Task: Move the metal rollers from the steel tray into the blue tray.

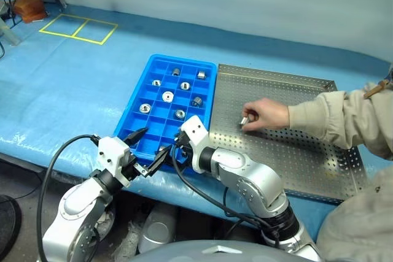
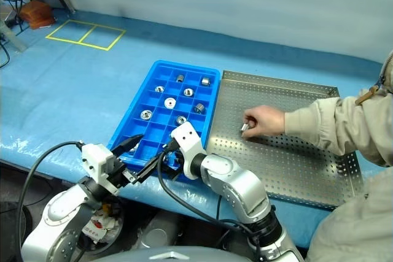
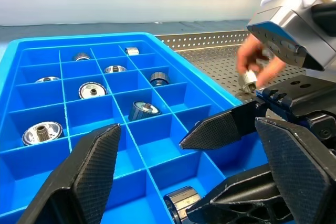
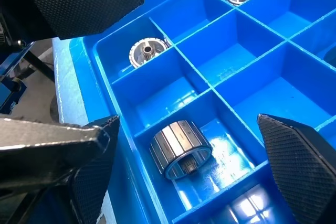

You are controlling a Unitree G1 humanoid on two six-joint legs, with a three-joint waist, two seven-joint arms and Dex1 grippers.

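Rollers [image 1: 167, 96], blue tray [image 1: 136, 123], markings perhaps unreadable

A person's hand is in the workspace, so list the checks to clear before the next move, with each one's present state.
1. Left gripper empty and open: ok.
2. Right gripper empty and open over the blue tray's near corner: ok.
3. Last roller lying inside a compartment, released: ok.
4. Steel tray free for reaching: not ok, a person's hand rests on it, holding a roller.
5. Other rollers left on the steel tray: none seen.
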